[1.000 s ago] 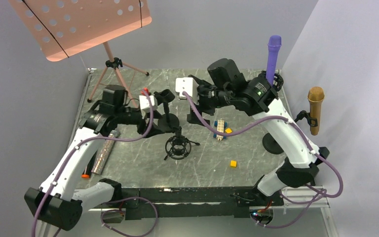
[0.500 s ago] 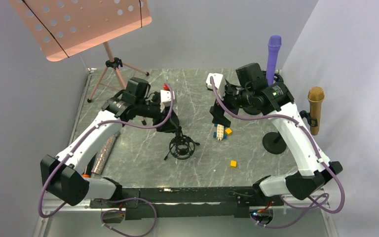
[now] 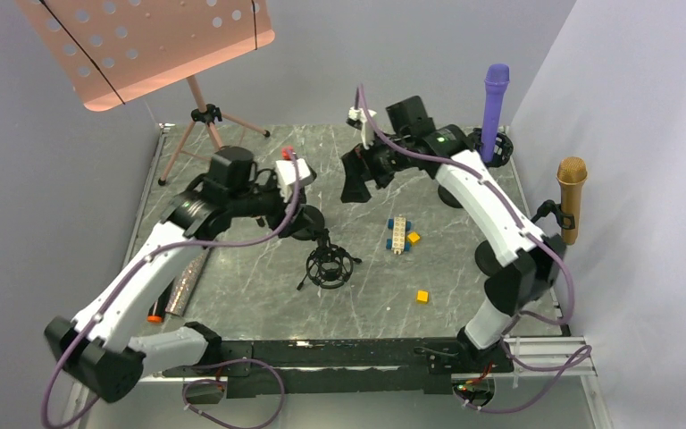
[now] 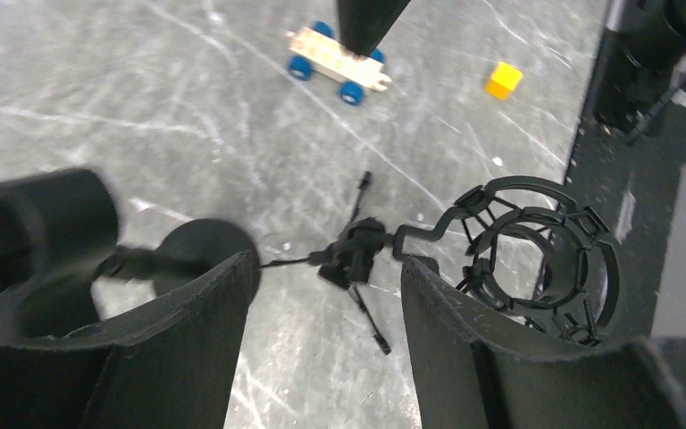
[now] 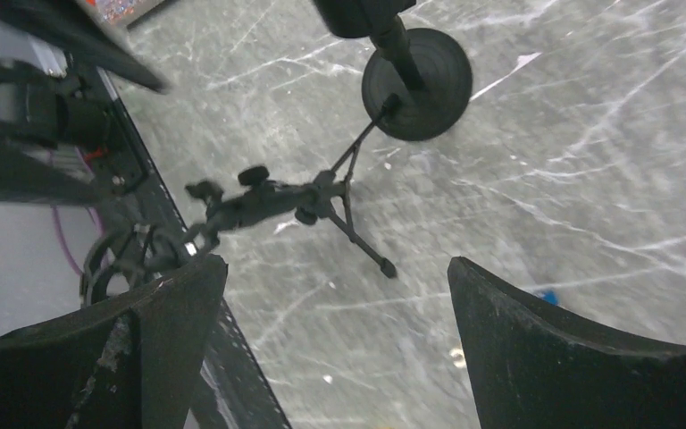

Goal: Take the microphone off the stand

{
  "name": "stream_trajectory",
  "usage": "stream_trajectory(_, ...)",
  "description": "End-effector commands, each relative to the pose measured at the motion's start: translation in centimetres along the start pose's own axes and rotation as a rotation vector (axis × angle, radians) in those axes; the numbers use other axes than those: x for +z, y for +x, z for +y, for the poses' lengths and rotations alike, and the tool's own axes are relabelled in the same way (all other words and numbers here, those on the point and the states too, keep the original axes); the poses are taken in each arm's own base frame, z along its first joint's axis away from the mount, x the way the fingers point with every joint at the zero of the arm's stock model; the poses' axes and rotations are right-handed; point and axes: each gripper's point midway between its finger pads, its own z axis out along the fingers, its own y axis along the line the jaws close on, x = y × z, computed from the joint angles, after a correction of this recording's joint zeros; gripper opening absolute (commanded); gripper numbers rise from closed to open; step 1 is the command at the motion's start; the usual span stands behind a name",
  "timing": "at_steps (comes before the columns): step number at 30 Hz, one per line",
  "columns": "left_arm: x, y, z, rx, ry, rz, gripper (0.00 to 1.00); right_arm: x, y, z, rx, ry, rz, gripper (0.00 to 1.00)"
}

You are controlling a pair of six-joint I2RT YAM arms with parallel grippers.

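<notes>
A purple microphone [image 3: 496,96] stands upright in a stand at the back right. A gold microphone [image 3: 571,197] sits in a clip on a stand whose round base [image 3: 497,261] is at the right. A small black desk stand has an empty shock-mount ring [image 3: 329,266]. My left gripper [image 3: 298,214] is open and empty over this stand's base [image 4: 198,255], with the ring [image 4: 536,261] beside its right finger. My right gripper [image 3: 355,185] is open and empty above the middle back, looking down on the same stand [image 5: 268,200]. Neither gripper touches a microphone.
A pink music stand [image 3: 143,45] on a tripod [image 3: 204,116] stands at the back left. A toy block car [image 3: 399,234] and a yellow cube [image 3: 422,296] lie mid-table. An orange marker [image 3: 154,315] and a glittery strip [image 3: 188,277] lie at the left edge.
</notes>
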Motion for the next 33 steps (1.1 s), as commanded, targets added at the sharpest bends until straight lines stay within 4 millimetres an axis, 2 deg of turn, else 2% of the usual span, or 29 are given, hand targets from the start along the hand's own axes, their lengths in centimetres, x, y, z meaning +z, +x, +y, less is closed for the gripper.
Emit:
stream_trajectory(1, -4.2, 0.1, 1.9, -0.081, -0.203, -0.051, 0.66, 3.8, -1.0, 1.4, 0.151, -0.055, 0.019, 1.00)
stream_trajectory(5, -6.3, 1.6, 3.3, -0.232, -0.249, -0.101, 0.64, 7.0, 0.4, 3.3, 0.184, -0.072, 0.095, 1.00)
stream_trajectory(11, -8.5, 2.3, 4.7, -0.299, -0.318, -0.170, 0.62, 9.0, 1.1, 3.9, 0.211, -0.098, 0.143, 1.00)
stream_trajectory(19, -8.5, 3.1, 4.0, -0.300, -0.299, -0.170, 0.62, 10.0, 1.6, 5.3, 0.147, -0.068, 0.178, 1.00)
stream_trajectory(26, -8.3, 3.0, 3.9, -0.312, -0.276, -0.178, 0.62, 11.0, 4.6, 5.3, 0.183, -0.003, 0.270, 0.95)
stream_trajectory(30, -8.5, 3.1, 4.0, -0.306, -0.282, -0.175, 0.62, 11.4, 6.9, 4.6, 0.201, 0.051, 0.331, 0.91)
stream_trajectory(33, -8.7, 3.3, 3.9, -0.304, -0.288, -0.175, 0.62, 11.5, 8.0, 3.8, 0.187, 0.098, 0.355, 0.88)
